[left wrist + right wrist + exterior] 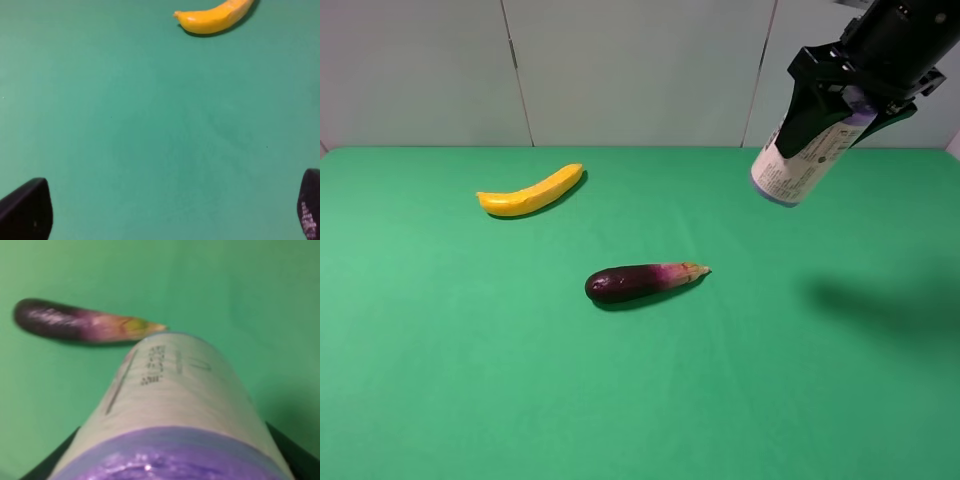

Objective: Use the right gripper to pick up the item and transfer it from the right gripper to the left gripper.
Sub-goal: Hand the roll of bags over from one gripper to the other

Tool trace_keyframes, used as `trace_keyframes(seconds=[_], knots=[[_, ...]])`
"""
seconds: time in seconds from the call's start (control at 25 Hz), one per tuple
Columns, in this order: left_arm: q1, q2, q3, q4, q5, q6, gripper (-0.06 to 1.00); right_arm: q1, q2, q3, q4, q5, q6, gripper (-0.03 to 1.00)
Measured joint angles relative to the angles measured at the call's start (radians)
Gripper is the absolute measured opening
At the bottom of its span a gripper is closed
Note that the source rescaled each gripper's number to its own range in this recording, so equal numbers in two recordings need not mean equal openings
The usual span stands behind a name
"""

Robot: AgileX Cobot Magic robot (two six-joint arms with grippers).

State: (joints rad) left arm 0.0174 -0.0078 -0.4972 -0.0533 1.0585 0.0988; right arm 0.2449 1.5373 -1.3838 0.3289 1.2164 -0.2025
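The item, a small can with purple ends and a pale cream printed label, hangs tilted high above the green table at the upper right. My right gripper is shut on its upper part. In the right wrist view the can fills the foreground, label and purple rim toward the camera. My left gripper is open and empty over bare green table; only its two black fingertips show. It is out of the exterior high view.
A yellow banana lies at the back left and shows in the left wrist view. A dark purple eggplant lies mid-table and shows in the right wrist view. The green table ends at a pale wall behind.
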Motion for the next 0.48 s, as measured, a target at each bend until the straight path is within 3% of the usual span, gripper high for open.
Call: trace_keyframes(seconds=[0.24, 0.48], knots=[[0.000, 0.000, 0.000, -0.012, 0.000, 0.022, 0.94, 0.000, -0.015, 0.015, 0.142, -0.007, -0.142, 0.01], [0.000, 0.020, 0.000, -0.087, 0.001, 0.116, 0.94, 0.000, -0.020, 0.015, 0.266, 0.001, -0.274, 0.00]])
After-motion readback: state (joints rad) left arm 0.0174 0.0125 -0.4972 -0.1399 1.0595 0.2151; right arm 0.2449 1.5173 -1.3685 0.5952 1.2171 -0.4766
